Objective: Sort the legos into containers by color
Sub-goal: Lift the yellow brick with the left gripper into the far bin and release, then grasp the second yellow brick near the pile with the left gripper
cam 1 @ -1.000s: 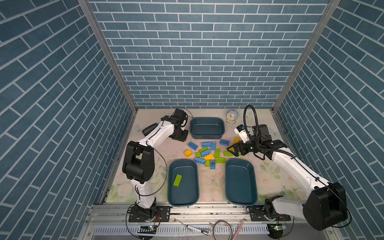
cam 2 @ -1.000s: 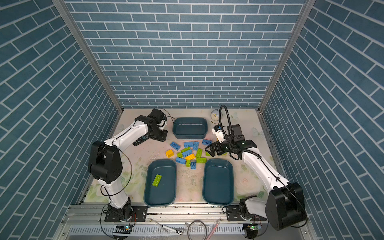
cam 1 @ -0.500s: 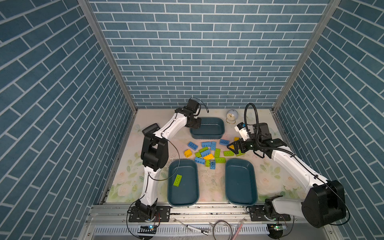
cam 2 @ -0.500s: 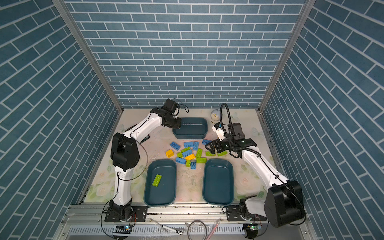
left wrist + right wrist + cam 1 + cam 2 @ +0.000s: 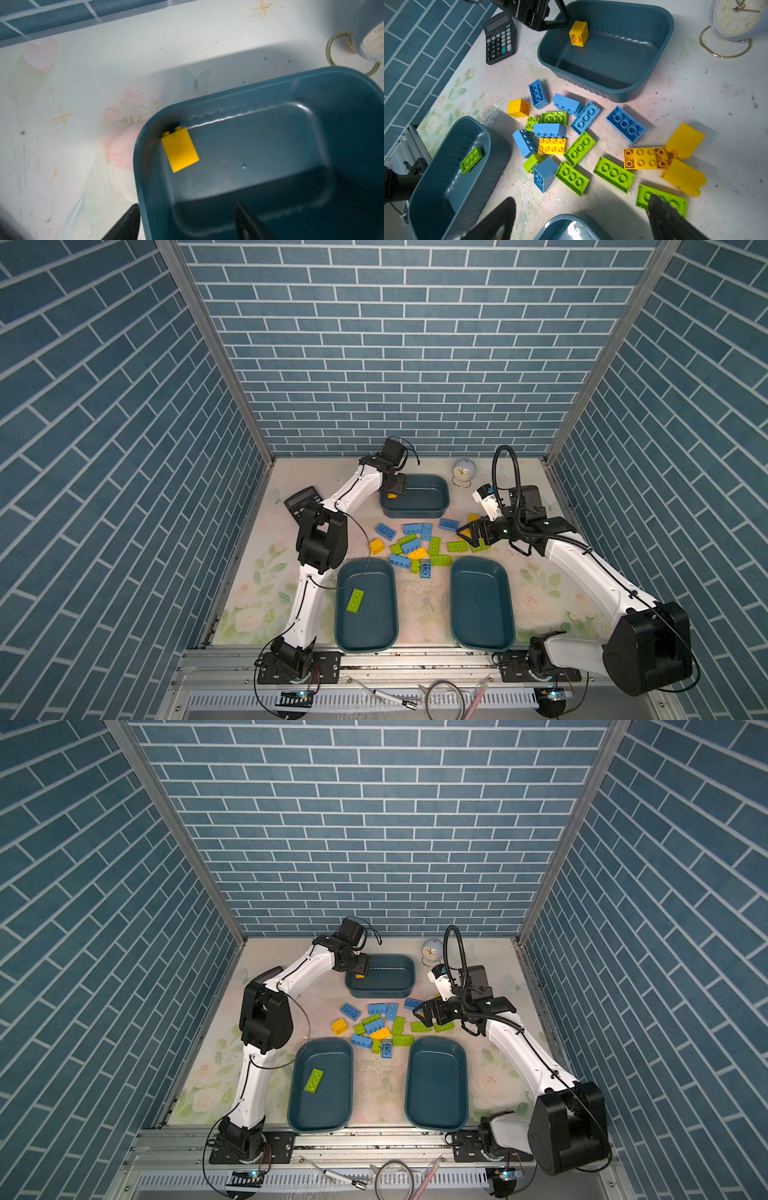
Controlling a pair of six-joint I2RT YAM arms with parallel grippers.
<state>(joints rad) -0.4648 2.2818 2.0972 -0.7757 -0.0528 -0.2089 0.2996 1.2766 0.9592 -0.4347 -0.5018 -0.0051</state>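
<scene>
Right wrist view catches the hollow underside of the yellow brick (image 5: 578,34), while the left wrist view shows only one smooth side and two studs aimed at the corner wall of the far tub (image 5: 623,25), where this blocky 2x2 piece lies tipped over. Above it the left gripper (image 5: 186,204) has its jaws parted with nothing between them. Over the loose legos (image 5: 434,545) beside that tub, the right gripper (image 5: 581,198) is spread wide and empty, one fingertip covering part of a green brick (image 5: 641,195).
</scene>
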